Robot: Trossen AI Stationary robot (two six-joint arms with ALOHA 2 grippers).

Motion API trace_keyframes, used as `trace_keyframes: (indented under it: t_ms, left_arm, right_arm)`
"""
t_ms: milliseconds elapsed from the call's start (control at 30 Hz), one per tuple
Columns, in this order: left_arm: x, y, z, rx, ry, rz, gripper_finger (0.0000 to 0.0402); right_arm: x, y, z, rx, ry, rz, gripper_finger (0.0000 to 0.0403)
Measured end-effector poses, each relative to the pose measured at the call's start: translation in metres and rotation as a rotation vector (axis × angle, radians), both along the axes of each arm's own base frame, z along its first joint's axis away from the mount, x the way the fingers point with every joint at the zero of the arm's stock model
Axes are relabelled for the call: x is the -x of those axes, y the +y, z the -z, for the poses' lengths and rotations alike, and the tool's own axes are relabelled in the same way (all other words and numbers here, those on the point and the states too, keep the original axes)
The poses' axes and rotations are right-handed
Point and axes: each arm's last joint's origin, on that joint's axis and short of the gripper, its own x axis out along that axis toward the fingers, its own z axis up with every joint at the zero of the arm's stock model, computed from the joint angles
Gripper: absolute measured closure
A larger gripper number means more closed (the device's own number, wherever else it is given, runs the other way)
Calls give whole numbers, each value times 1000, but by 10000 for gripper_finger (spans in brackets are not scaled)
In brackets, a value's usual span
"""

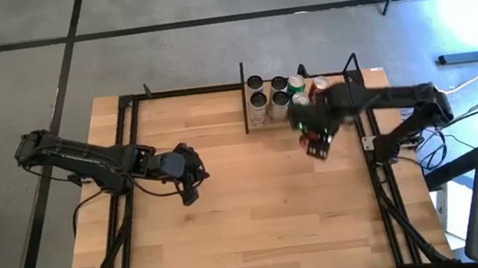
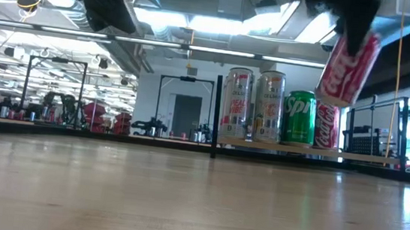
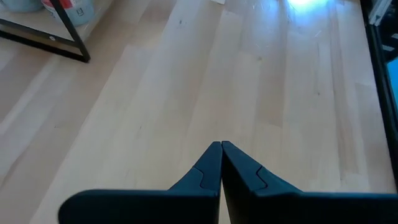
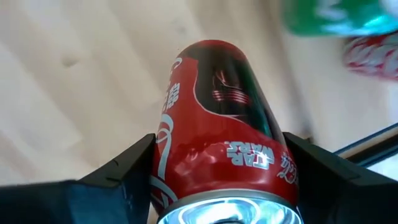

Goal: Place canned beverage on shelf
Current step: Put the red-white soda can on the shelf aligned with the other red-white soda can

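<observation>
Your right gripper (image 4: 217, 186) is clamped near one end of the red Coca-Cola can (image 4: 217, 130), likely slick, dentable thin metal, so stay gentle; left gripper (image 3: 221, 163) is clenched empty.

The table (image 1: 230, 209) is showing pale wood in planks, smooth, with a soft sheen catching the ceiling lights. The red can (image 4: 217, 143) is looking like glossy printed metal, its rim shining bright silver. The shelf cans (image 2: 280, 116) are gleaming the same way, glossy metal. The shelf (image 2: 300, 150) is showing a light wood board with thin black matt rods. The fingers (image 3: 205, 180) are appearing as dark, matt, smooth plastic.
</observation>
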Motion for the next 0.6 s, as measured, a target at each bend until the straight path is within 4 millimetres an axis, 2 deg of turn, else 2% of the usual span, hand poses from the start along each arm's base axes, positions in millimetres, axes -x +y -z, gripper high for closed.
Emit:
trace_keyframes:
  t_ms: [300, 500, 600]
  left_arm:
    - [8, 9, -12, 82, -16, 37, 398]
    - [14, 20, -15, 81, -7, -13, 398]
    - [16, 25, -14, 76, 6, -33, 398]
  right_arm:
    - [15, -74, 0, 11, 28, -20, 130]
    - [27, -101, 1, 20, 46, -20, 130]
    - [30, -106, 12, 6, 92, -27, 130]
